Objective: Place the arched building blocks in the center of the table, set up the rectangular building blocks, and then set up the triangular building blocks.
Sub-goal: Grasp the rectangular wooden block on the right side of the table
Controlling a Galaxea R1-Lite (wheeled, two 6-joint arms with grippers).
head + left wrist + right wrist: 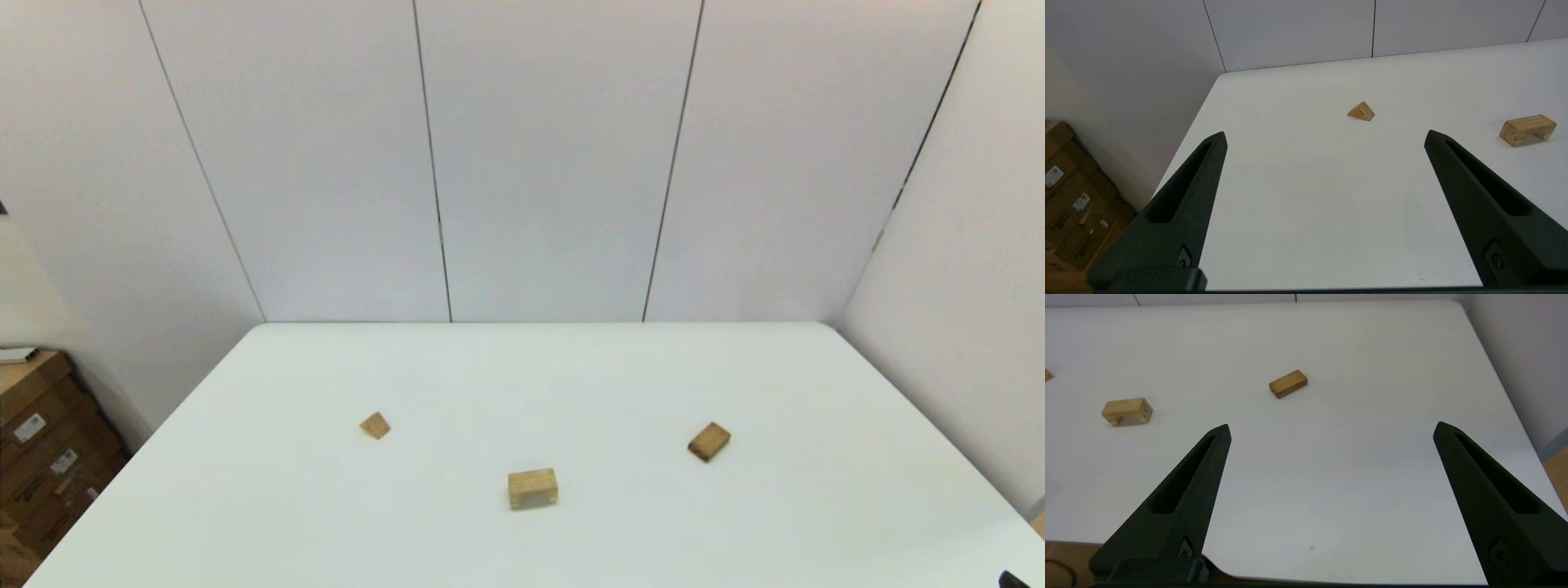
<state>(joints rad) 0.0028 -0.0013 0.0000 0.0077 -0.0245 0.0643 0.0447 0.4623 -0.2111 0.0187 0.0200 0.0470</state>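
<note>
On the white table (522, 384) lie three light-brown wooden blocks. The arched block (532, 488) (1528, 129) (1126, 410) sits near the front middle, notch facing down toward the table. The thin rectangular block (709, 441) (1288, 383) lies flat to its right. Left of it rests the small triangular block (375, 425) (1361, 111). My left gripper (1325, 136) hovers open over the table's near left part, well short of the triangular block. My right gripper (1331, 428) is open over the near right edge, nothing between its fingers.
Stacked cardboard boxes (41, 457) (1073, 200) stand on the floor left of the table. White wall panels close the far side and the right side. A dark tip of the right arm (1015, 579) shows at the bottom right corner.
</note>
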